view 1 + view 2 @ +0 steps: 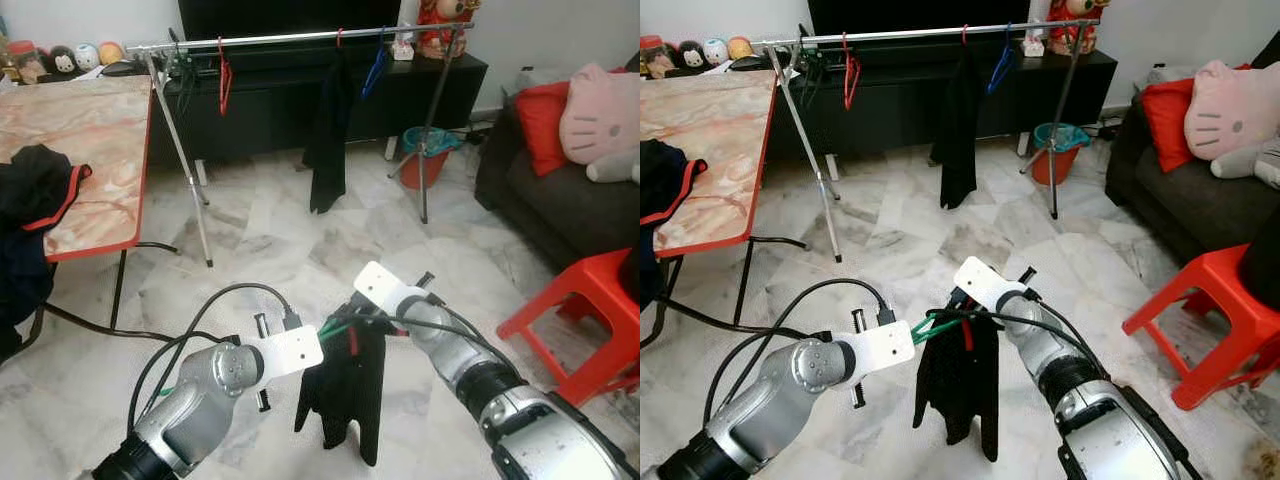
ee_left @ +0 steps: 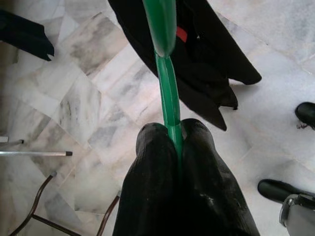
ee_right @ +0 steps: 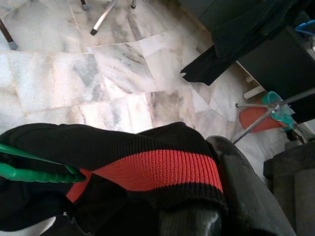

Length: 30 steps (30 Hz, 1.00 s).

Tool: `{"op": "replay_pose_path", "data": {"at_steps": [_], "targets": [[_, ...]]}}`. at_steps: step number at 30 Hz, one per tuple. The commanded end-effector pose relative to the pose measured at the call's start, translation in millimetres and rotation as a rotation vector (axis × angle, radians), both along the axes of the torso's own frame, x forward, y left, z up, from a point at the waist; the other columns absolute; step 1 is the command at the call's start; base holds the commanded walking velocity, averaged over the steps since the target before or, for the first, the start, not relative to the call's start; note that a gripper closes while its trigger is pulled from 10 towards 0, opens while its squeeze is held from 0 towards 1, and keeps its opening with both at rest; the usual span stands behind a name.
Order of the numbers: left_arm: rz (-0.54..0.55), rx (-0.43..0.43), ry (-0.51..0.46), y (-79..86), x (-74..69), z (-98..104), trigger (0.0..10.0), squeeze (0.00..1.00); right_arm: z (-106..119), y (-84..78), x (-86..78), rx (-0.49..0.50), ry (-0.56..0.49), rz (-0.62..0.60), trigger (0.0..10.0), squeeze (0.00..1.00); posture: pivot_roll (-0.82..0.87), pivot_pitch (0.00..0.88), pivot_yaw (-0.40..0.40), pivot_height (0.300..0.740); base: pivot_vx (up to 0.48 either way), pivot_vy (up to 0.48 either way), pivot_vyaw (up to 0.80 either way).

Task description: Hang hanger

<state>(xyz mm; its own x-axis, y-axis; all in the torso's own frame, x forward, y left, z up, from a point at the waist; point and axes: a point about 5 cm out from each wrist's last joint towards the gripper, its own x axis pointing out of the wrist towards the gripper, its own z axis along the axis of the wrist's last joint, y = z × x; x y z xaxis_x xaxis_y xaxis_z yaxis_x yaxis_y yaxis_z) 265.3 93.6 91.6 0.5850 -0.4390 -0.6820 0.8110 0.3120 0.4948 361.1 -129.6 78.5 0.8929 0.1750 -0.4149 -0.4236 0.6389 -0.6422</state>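
A green hanger carrying a black garment with a red collar band hangs low over the floor between my two arms. My left gripper is shut on the hanger's green bar, seen also in the eye view. My right gripper is shut on the garment's collar, with one black finger showing beside the red band. The clothes rack's rail stands far ahead, holding a red hanger, a hung black garment and a blue hanger.
A marble-topped table with dark clothes on it stands at the left. A red stool and a dark sofa are on the right. A red bucket sits by the rack's right leg. Cables loop above the floor at my left arm.
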Motion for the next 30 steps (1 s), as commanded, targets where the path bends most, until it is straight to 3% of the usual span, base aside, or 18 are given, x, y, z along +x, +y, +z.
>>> {"op": "replay_pose_path", "data": {"at_steps": [1, 8, 13, 30], "targets": [[0.116, 0.148, 0.205, 32.2, -16.7, -48, 10.0, 0.0, 50, -26.7, 25.3, 0.114, -0.163, -0.157, 10.0, 0.0, 0.11, 0.0, -0.071, 0.74, 0.0, 0.0, 0.0], [0.123, 0.101, 0.194, 23.8, -13.6, -43, 10.0, 0.0, 47, -6.7, 23.2, 0.17, -0.14, -0.104, 10.0, 0.0, 0.11, 0.0, -0.071, 0.74, 0.0, 0.0, 0.0], [0.086, 0.033, 0.212, 6.6, -13.9, -40, 10.0, 0.0, 48, 17.4, 21.0, 0.23, -0.119, -0.018, 10.0, 0.0, 0.11, 0.0, -0.073, 0.74, 0.0, 0.0, 0.0], [0.086, 0.033, 0.212, 6.6, -13.9, -40, 10.0, 0.0, 48, 17.4, 21.0, 0.23, -0.119, -0.018, 10.0, 0.0, 0.11, 0.0, -0.073, 0.74, 0.0, 0.0, 0.0]]}}
